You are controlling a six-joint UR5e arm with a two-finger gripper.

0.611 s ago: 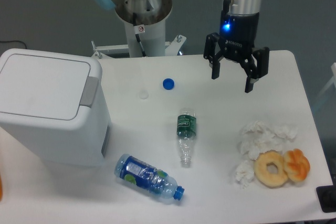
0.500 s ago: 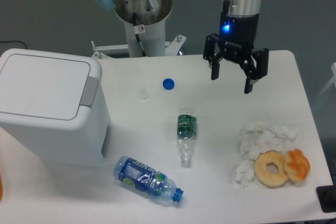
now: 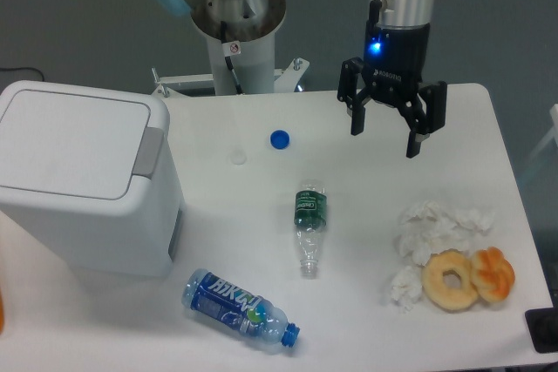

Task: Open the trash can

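The trash can (image 3: 83, 180) is a big white boxy bin at the table's left side. Its flat lid (image 3: 65, 141) lies shut, and a grey tab (image 3: 147, 152) sits on the rim at the lid's right edge. My gripper (image 3: 384, 141) hangs open above the back right part of the table, far to the right of the trash can, with nothing between its fingers. A blue light glows on its black body.
A blue cap (image 3: 279, 138) and a clear cap (image 3: 238, 157) lie behind a small green-labelled bottle (image 3: 309, 224). A blue-labelled bottle (image 3: 237, 309) lies near the front edge. Crumpled tissues (image 3: 432, 231) and two doughnuts (image 3: 468, 278) sit at the right. The robot's base (image 3: 235, 32) stands at the back.
The blue-labelled bottle has rolled a little toward the front left. The gripper and the trash can have stayed where they were.
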